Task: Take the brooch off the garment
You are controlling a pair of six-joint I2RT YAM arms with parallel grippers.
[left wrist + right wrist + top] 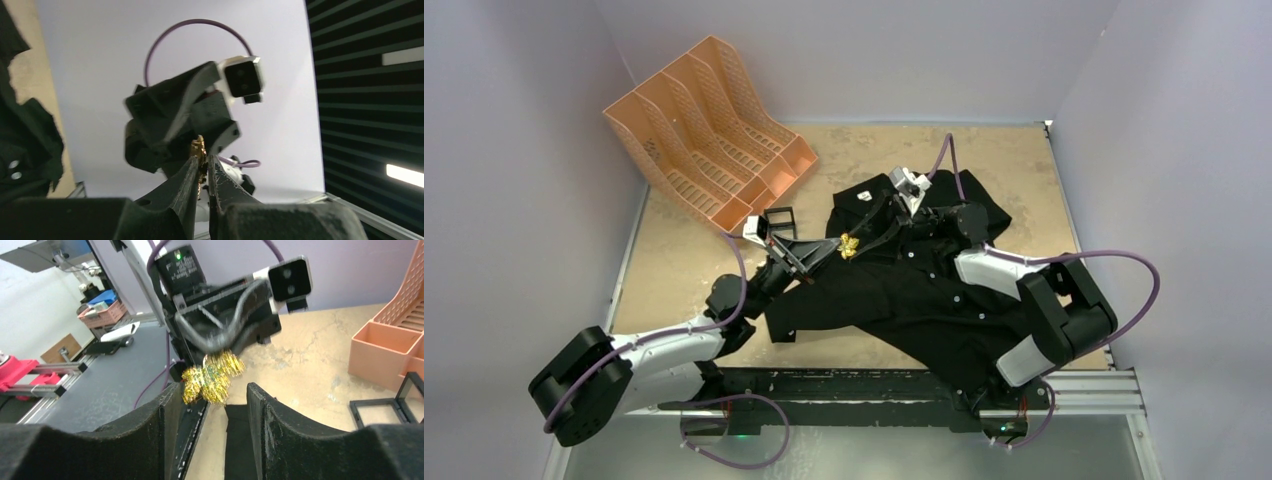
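Tan table, grey walls; peach file rack upper left. At frame centre the left gripper pinches the brooch narrowly at the garment's left edge. The left wrist view shows the brooch edge-on and upright. The right wrist view shows its broad face, long axis rising rightward, beyond the right gripper's wide-apart fingers.

Arms white and black; purple cables; left claw black.

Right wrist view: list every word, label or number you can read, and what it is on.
None is readable.
Black box above the brooch: small white print beside a green light, too blurred to read.
Orange file rack: no writing.
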